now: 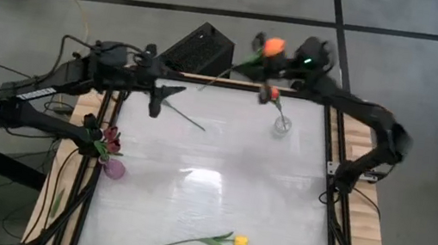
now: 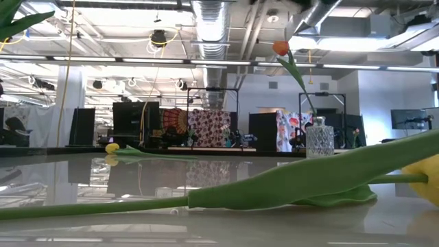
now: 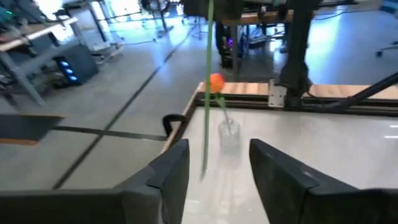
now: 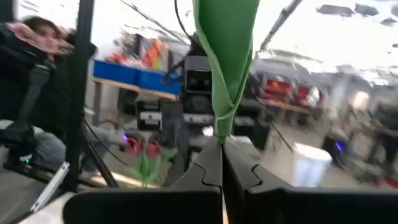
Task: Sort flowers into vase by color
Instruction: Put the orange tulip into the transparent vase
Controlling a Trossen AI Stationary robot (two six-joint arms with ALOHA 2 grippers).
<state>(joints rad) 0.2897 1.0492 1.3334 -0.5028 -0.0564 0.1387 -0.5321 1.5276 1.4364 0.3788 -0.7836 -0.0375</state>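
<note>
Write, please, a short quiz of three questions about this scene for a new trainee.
1. The lying flower at the bottom of the high view has a head that is: A red; B yellow; C orange.
2. True or false: the left gripper is shut.
3. Fill in the missing word: the right gripper is shut on the green part of an orange ___.

Key: 1 B. 2 False, its fingers stand apart. 3 flower; this orange flower is held up at the far edge.
</note>
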